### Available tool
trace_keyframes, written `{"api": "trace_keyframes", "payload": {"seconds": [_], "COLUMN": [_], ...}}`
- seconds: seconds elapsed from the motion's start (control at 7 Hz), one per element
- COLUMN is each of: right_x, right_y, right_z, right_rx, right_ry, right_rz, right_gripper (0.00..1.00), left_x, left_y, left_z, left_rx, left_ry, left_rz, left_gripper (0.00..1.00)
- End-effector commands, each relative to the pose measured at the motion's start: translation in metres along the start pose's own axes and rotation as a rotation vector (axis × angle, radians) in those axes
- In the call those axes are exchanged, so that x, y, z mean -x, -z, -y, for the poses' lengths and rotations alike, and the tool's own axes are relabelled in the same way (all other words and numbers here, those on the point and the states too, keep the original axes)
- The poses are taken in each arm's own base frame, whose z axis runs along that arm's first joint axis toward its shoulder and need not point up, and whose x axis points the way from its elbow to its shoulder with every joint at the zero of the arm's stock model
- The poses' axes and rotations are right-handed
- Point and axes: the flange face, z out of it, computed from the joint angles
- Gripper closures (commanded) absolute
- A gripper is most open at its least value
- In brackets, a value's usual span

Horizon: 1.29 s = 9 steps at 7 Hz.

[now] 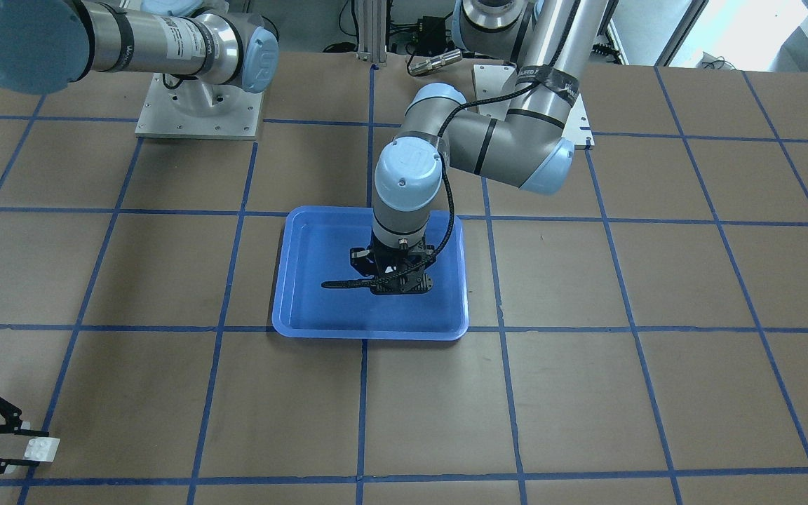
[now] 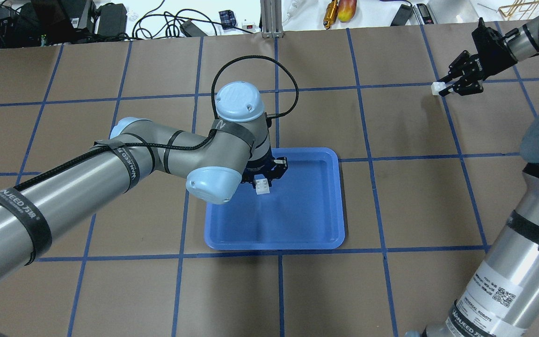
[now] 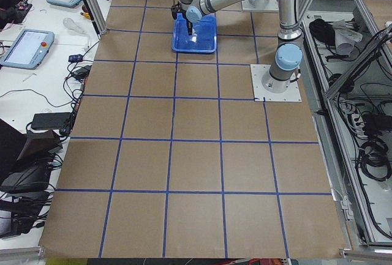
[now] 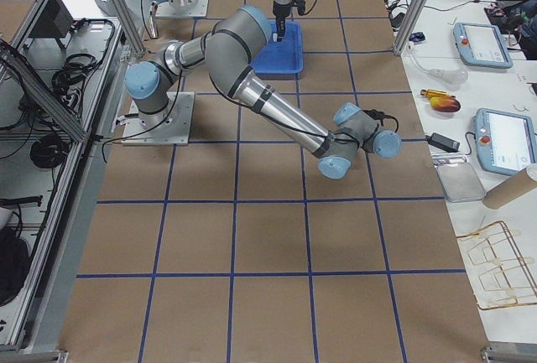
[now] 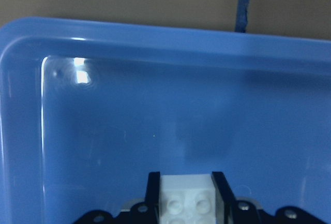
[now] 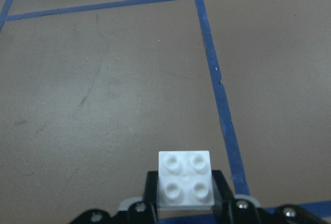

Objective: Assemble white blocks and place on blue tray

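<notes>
Left claw holds white block over blue tray.

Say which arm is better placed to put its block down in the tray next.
Left. The left gripper holds a block right over the tray; the right gripper holds the other block far off, above the table near its long edge.

One camera hangs behind the robot, looking forward and down on the table. Another faces it from across, looking steeply down. Both share the blue tray at mid-table. Two distant cameras watch from the table's ends, looking along its length. Each wrist camera looks from very near: the left at the tray's floor, the right at bare table.
</notes>
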Motion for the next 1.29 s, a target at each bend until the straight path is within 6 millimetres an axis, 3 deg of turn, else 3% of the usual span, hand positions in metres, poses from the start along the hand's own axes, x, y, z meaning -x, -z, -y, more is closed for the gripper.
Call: {"api": "trace_keyframes", "payload": {"seconds": [0.0, 0.14, 0.29, 0.43, 0.71, 0.86, 1.0, 1.14], "right_x": [0.015, 0.029, 0.054, 0.078, 0.113, 0.132, 0.152, 0.176], "right_y": [-0.008, -0.022, -0.038, -0.053, -0.081, -0.099, -0.113, -0.129], "right_z": [0.035, 0.062, 0.089, 0.117, 0.189, 0.221, 0.242, 0.256], "right_rx": [-0.028, -0.042, -0.042, -0.054, -0.047, -0.039, -0.031, -0.045], "right_ry": [0.034, 0.06, 0.066, 0.069, 0.143, 0.19, 0.224, 0.237], "right_rz": [0.068, 0.117, 0.163, 0.193, 0.248, 0.268, 0.269, 0.254], "right_gripper": [1.0, 1.0, 1.0, 1.0, 1.0, 1.0, 1.0, 1.0], "left_x": [0.002, 0.001, 0.001, 0.0, -0.002, -0.003, 0.001, 0.024], "left_y": [-0.013, -0.017, -0.019, -0.018, -0.021, -0.016, -0.002, 0.014], "left_z": [-0.006, -0.009, -0.01, -0.01, -0.011, -0.008, -0.005, 0.013], "left_rx": [0.018, 0.025, 0.03, 0.024, 0.04, 0.035, 0.013, -0.004], "left_ry": [0.026, 0.024, 0.021, 0.021, 0.021, 0.016, 0.013, -0.001], "left_rz": [0.002, 0.005, 0.009, 0.007, -0.016, -0.029, -0.042, -0.048], "left_gripper": [0.87, 0.83, 0.66, 0.43, 0.35, 0.26, 0.15, 0.11]}}
